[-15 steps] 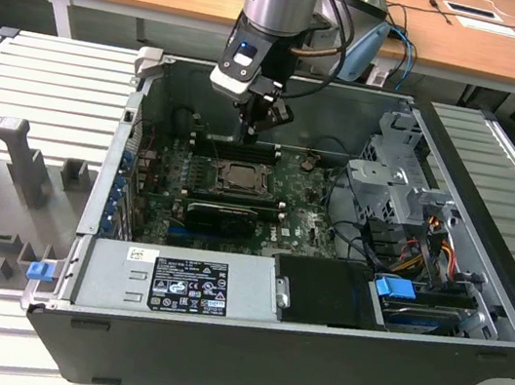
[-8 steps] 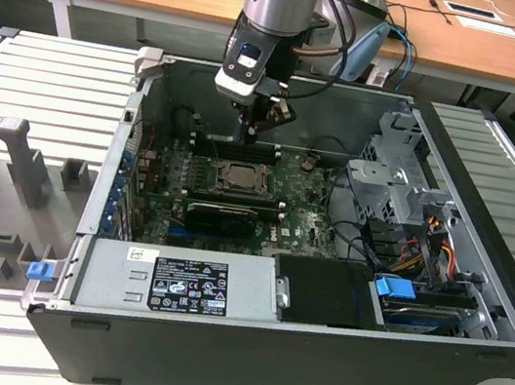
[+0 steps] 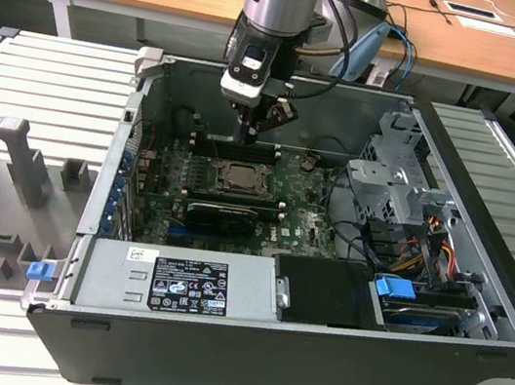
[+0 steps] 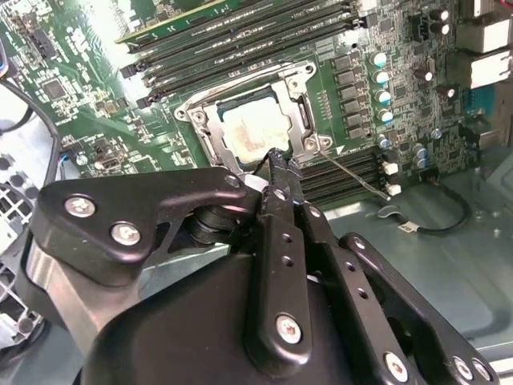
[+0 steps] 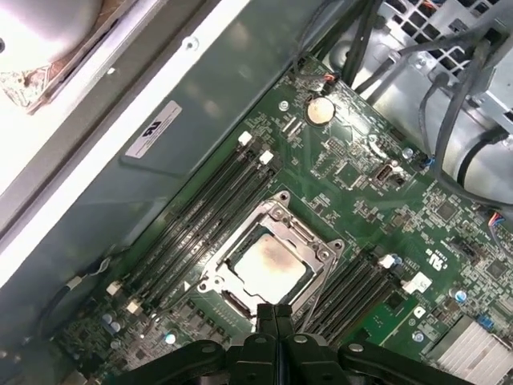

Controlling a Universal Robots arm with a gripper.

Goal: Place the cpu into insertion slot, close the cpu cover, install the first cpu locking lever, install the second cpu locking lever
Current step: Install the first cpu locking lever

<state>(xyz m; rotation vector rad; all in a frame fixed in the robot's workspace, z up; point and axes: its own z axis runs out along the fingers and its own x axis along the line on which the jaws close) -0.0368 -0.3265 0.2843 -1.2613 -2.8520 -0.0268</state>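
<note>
The cpu [image 5: 268, 261] lies in the insertion slot [image 3: 238, 177] on the green motherboard; its pale square top [image 4: 255, 128] shows through the opening of the cpu cover [image 4: 300, 112]. The grey cover frame [image 5: 309, 237] lies flat around the chip. A thin metal locking lever [image 4: 353, 178] sticks out slanting from one corner of the socket. My gripper [image 5: 275, 314] is shut with nothing between its fingers. Its tip [image 4: 278, 159] hovers at the socket's edge close to that lever; contact cannot be judged. In the exterior view the gripper [image 3: 250, 134] hangs just above the socket's far side.
Long black memory slots [image 5: 204, 216] flank the socket on both sides. The open computer case [image 3: 241, 348] holds a power supply [image 3: 178, 283], a drive cage [image 3: 399, 177] and loose cables [image 3: 428, 236]. A black cable [image 4: 437, 224] lies on the case floor.
</note>
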